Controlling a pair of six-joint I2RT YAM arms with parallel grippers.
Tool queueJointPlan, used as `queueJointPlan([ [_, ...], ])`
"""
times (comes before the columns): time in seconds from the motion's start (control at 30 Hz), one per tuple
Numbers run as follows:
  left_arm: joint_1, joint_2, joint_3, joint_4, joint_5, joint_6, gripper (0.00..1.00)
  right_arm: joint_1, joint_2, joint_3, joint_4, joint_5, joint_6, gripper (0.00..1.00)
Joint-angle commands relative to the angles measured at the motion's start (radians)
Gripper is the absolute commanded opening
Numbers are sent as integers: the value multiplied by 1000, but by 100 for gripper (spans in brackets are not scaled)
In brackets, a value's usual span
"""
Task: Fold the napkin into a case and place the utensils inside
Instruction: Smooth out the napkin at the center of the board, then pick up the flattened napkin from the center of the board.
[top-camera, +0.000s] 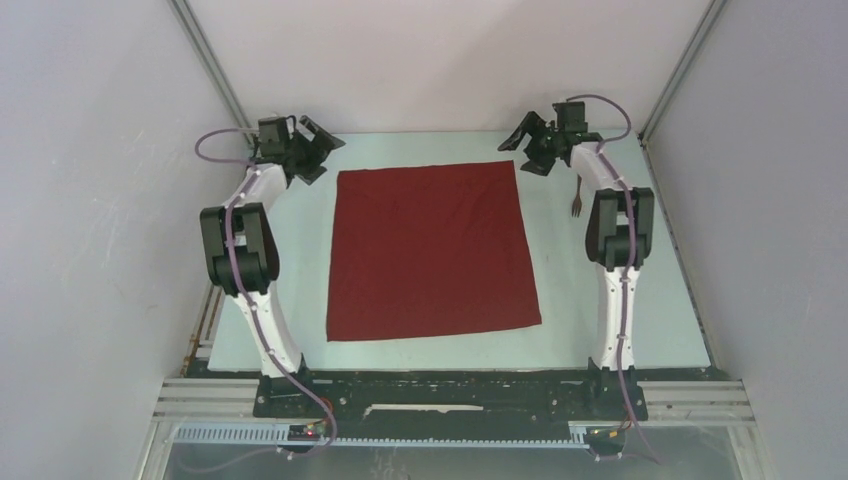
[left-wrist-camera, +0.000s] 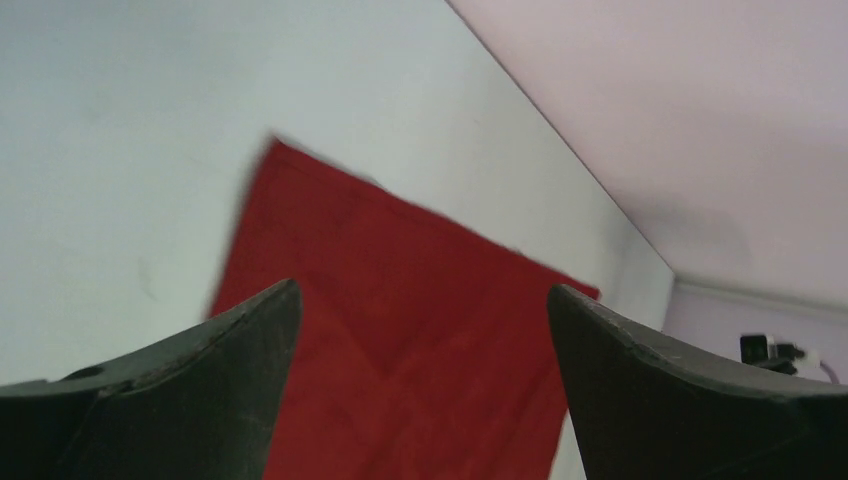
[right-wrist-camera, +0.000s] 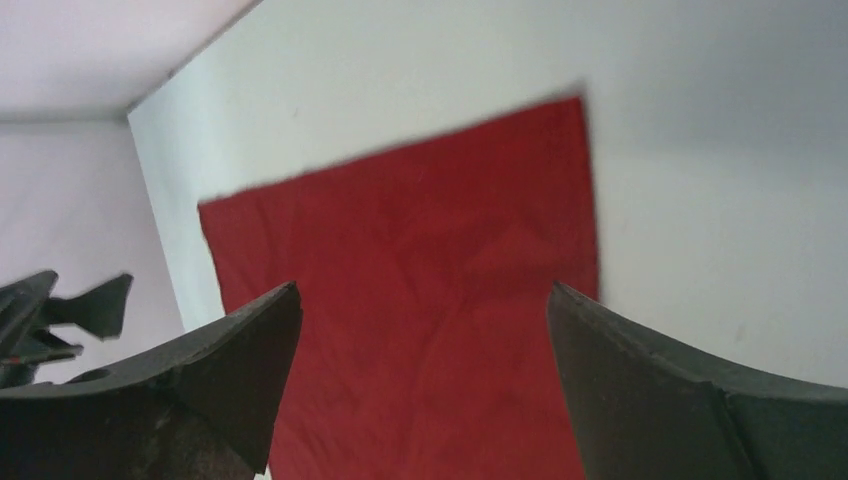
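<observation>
Napkin lay flat, edges roughly square to the table, room on every side, fork lying near-far at its right, left gripper and right gripper both gaping.

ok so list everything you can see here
napkin: one, dark red, spread flat mid-table
fork: one, dark brown, on the table right of the napkin, beside the right arm
table: one, pale grey, under everything
walls: three, pale grey, at the left, far and right sides
rail: one, silver metal, along the near edge
left arm: one, white and black, left of the napkin
right arm: one, white and black, right of the napkin
left pincer: one, black, open and empty, by the napkin's far left corner
right pincer: one, black, open and empty, by the napkin's far right corner
</observation>
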Motion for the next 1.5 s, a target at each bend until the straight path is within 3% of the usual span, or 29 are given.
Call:
queueJointPlan([
  [0.0,-65,-141,-198,155,103,-46,100,38,-266,-232,-23,-79,-73,100],
  [0.1,-101,-250,-389,198,91,-113,100,66,-430,-502,-1,-73,-48,100],
  [0.2,-201,-444,-472,-68,-131,-18,100,100,-594,-689,-149,121,-61,100],
  [0.27,-270,-547,-479,-285,-307,10,100,129,-659,-722,-387,294,-73,100],
  [0.37,-367,-699,-532,-484,-502,37,100,190,-778,-799,-594,599,-48,100],
  [0.43,-422,-814,-611,-554,-601,39,100,199,-855,-877,-668,680,6,100],
  [0.5,-443,-964,-734,-609,-674,-22,100,187,-924,-981,-680,569,25,95],
  [0.6,-427,-1139,-904,-606,-640,-147,100,162,-1004,-1123,-650,413,32,87],
  [0.67,-417,-1219,-975,-578,-588,-181,99,158,-1036,-1201,-621,405,57,69],
  [0.7,-415,-1246,-991,-585,-575,-190,97,159,-1041,-1231,-602,400,64,65],
  [0.97,-413,-1239,-962,-757,-620,-203,92,215,-1013,-1285,-513,354,182,70],
  [1.47,-413,-1228,-997,-758,-601,-210,85,238,-900,-1312,-437,405,304,65],
])
